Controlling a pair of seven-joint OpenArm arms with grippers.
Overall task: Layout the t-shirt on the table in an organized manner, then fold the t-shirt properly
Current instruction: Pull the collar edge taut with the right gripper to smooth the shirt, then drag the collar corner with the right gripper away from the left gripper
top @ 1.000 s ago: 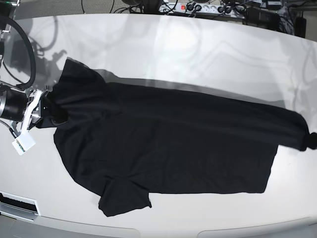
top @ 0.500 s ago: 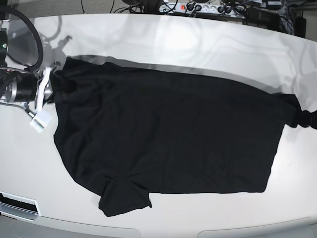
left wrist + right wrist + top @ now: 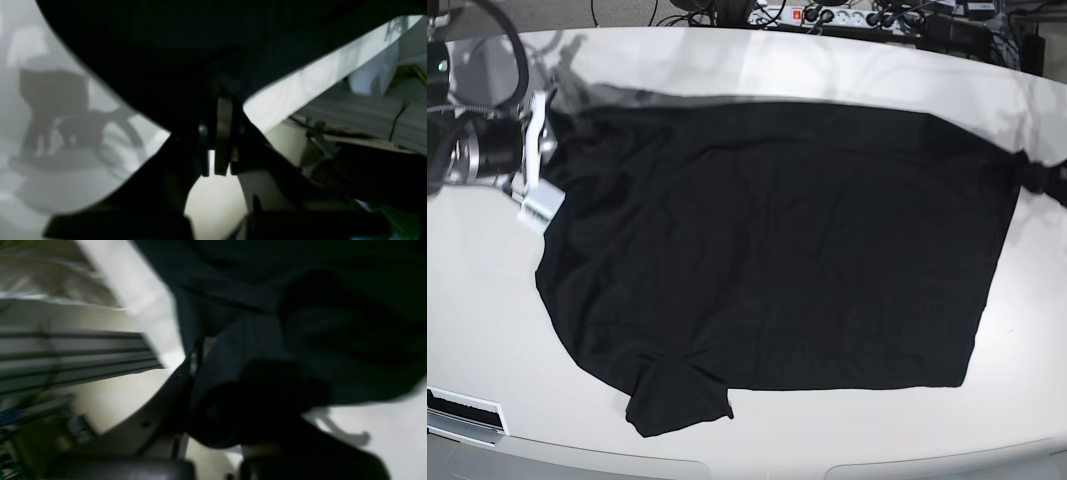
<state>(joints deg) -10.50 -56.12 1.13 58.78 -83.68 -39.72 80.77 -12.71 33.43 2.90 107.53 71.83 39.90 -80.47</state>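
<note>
While the white tabletop (image 3: 757, 60) filled nearly the whole base view, the black shirt (image 3: 767, 250) lay spread across its middle as a broad, mostly flat sheet, its far edge drawn out in a nearly straight line between the two arms. One sleeve (image 3: 677, 400) jutted toward the near edge, lying flat with a few creases around it. At the shirt's far corner on the base view's left, the right tool (image 3: 545, 150) was pressed together, pinching the cloth; its wrist view was blurred and showed dark folds bunched against the fingers. At the opposite far corner, the left tool (image 3: 1039, 178) pinched the fabric too, and its wrist view showed the fingers (image 3: 223, 133) closed on the dark hem above the pale tabletop.
</note>
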